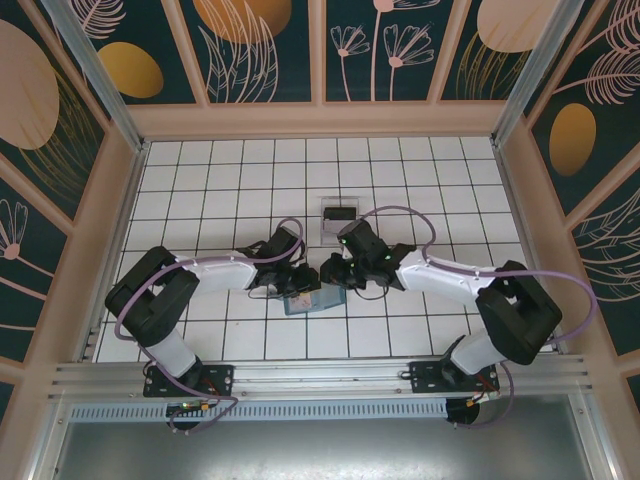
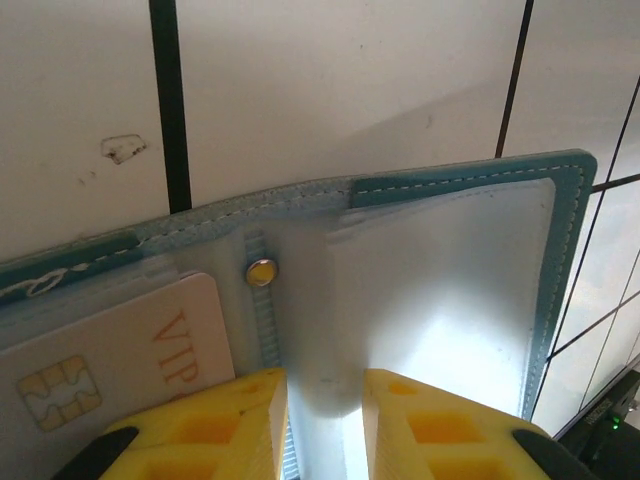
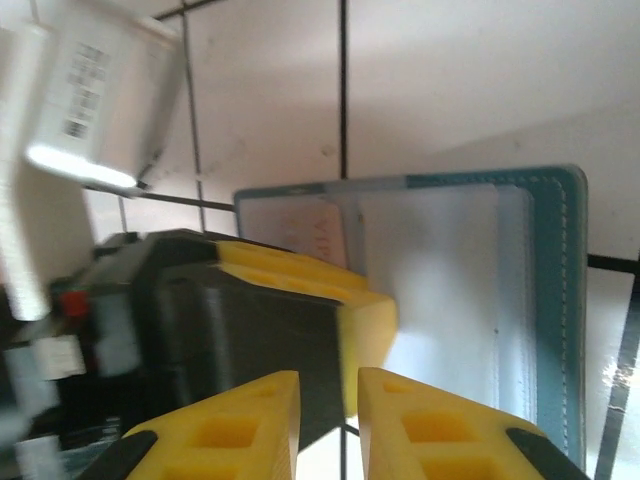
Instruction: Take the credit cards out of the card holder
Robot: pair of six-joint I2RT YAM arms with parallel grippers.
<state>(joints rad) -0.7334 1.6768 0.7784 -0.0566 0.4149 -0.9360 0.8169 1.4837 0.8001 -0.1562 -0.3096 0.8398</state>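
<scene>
Your left pincer [image 2: 325, 425] straddled the fold of the open holder [image 2: 450, 270] on the desk [image 1: 250, 180]; whether it gripped, you cannot tell. Your right pincer [image 3: 330, 425] hung just beside, narrowly open, empty. A pale card [image 2: 130, 350] sat pocketed in the holder.

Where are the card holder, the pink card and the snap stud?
card holder [image 2: 450, 300], left wrist view, clear inner pocket.
pink card [image 2: 110, 340], left wrist view, bare face between chip and VIP lettering.
snap stud [image 2: 262, 271], left wrist view, its centre.
</scene>
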